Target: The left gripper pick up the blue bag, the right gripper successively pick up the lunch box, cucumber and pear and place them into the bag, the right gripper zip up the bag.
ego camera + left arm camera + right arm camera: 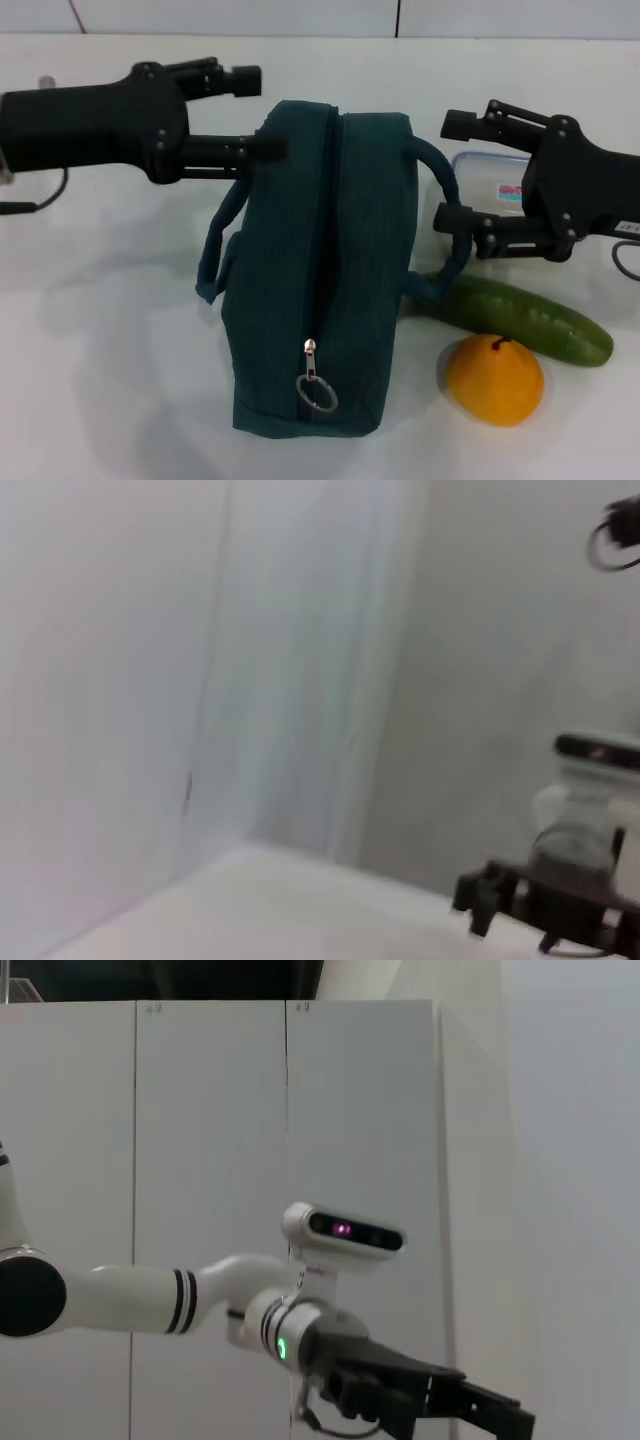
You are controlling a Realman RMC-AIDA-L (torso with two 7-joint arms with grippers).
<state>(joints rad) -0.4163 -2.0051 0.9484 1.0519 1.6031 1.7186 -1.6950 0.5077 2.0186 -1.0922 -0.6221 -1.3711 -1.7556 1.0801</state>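
Standing unzipped on the table (100, 330), the blue bag (315, 280) is looking soft and floppy—best lifted by its loop handles—while the left tool (262, 112) and right tool (452, 170) are flanking it, both open and empty.

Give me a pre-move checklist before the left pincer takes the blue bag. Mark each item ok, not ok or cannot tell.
1. Left pincer open: ok, fingers spread beside the bag's top.
2. Blue bag upright on the table: ok.
3. Zipper open for loading: ok, it looks open, ring pull at the near end.
4. Right pincer open: ok, at the right handle.
5. Lunch box, cucumber, pear outside the bag: ok.
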